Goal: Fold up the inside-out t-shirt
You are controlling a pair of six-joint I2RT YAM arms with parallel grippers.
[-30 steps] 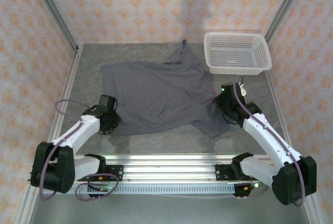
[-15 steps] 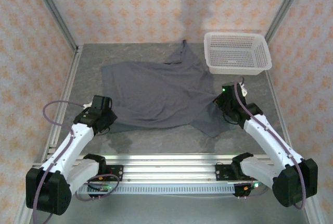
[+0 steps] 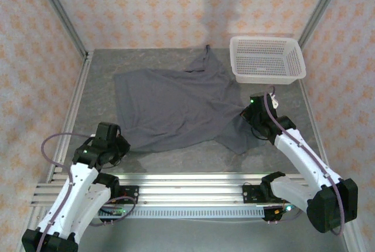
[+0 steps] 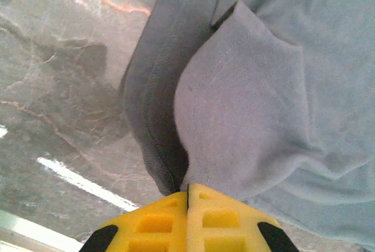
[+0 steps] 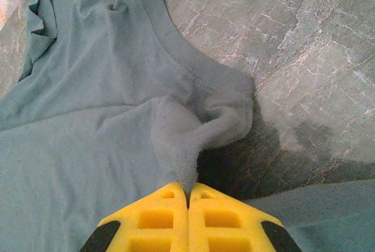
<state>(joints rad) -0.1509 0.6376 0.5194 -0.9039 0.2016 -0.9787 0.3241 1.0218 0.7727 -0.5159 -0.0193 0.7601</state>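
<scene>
The grey table (image 3: 176,161) is the biggest thing here. The t-shirt (image 3: 176,102) lies spread out over the middle of it, a bit wrinkly. I think it is laid flat like that so it can be folded neatly. The white basket (image 3: 266,78) sits at the far right corner, just beside the shirt's far edge.

The left gripper (image 3: 120,146) is at the near left corner of the shirt. The right gripper (image 3: 251,120) is at the near right side, where a sleeve sticks out. I think each one has a corner so the two can lift the near side together.

The high camera lets you see the whole shirt and both arms, but the finger tips are too small to make out there. The left wrist camera shows its yellow fingers (image 4: 152,222) pressed tight together, with a fold of the hem nipped at the tips. The right wrist camera shows that arm's own fingers tight together too, pinching up a little ridge of cloth next to the sleeve edge
</scene>
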